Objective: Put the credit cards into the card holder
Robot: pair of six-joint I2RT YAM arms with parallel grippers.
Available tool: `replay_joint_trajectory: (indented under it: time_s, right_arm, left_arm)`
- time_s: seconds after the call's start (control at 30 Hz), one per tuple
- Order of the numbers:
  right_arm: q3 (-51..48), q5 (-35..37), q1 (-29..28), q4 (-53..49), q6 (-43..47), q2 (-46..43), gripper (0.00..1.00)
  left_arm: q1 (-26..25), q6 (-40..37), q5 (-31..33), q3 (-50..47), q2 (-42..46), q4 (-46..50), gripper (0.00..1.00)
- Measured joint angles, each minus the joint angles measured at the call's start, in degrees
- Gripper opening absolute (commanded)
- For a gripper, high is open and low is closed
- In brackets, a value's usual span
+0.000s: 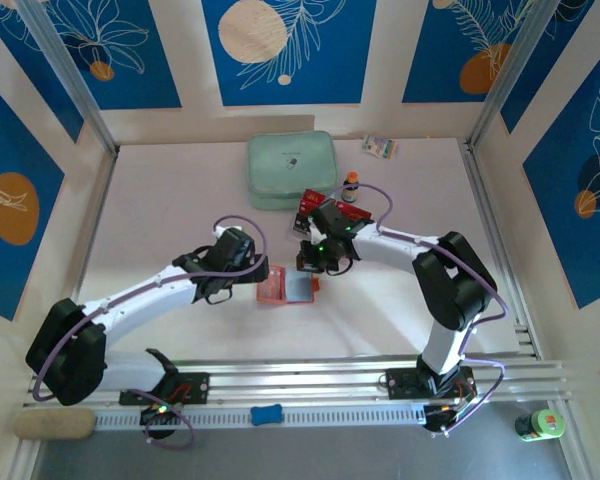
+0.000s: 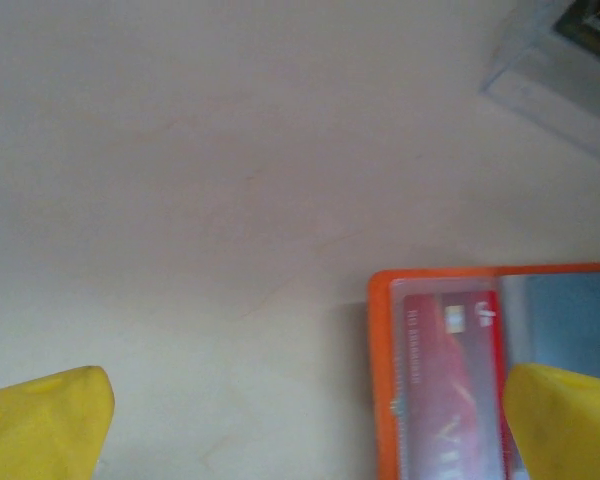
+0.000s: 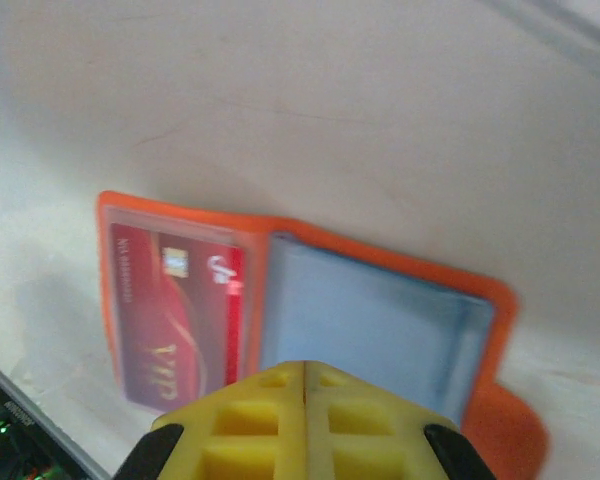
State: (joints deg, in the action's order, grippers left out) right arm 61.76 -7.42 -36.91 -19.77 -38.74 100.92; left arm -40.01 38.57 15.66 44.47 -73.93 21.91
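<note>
Orange card holder (image 1: 287, 285), smooth-skinned with rounded corners, spread open and flat on the pale matte desk (image 1: 180, 190), near the middle between the two arm tips. One leaf with a clear glossy pocket, red card (image 3: 175, 310) slid inside; gold swirl, small chip and "VIP" legible through the film. Other leaf lined in soft blue-grey. Left fingers (image 2: 45, 425) yellow, blunt, rubbery-looking, spread wide with bare desk between them; one pad overlapping the holder's edge in the left wrist view, contact not determinable. Right fingers (image 3: 270, 420) yellow, waffle-ribbed, pressed together along a thin seam, clamped on nothing visible, set over the holder's edge in the right wrist view; touching or clear of it, cannot tell. More credit cards (image 1: 315, 203), red and black, in a loose pile just beside the mint-green box (image 1: 291, 170), partly hidden under the right arm; count not readable. Box rigid, raised, round-cornered, with a small dark mark on top. Small dark bottle (image 1: 351, 185) upright just beside the pile. Clear plastic edge (image 2: 555, 80) cut off at the left wrist frame corner, blurred. Holder's closing tab (image 3: 510, 440) cropped at the frame bottom; snap not made out.
</note>
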Motion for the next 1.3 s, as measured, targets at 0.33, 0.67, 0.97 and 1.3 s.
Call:
replay_joint_trajectory:
  time_s: [0.33, 0.67, 0.97, 1.3]
  right_arm:
    - [-0.6, 0.0, 1.0, -0.5, 1.3, 0.1, 0.01]
    - [-0.6, -0.5, 1.0, -0.1, 1.3, 3.1, 0.00]
    - [-0.6, -3.5, 0.4, 2.3, 1.0, 5.5, 0.00]
    - [-0.6, -4.6, 0.1, 3.3, -0.2, 5.8, 0.00]
  left_arm:
    - [-6.2, 0.3, -0.9, 4.1, -4.4, -0.2, 1.00]
    - [-8.0, 0.5, -1.8, 4.4, -8.9, -2.2, 1.00]
    - [-8.1, 0.5, -2.3, 3.4, -11.5, -4.5, 1.00]
    - [-8.1, 0.5, -2.3, 1.0, -13.0, -6.1, 1.00]
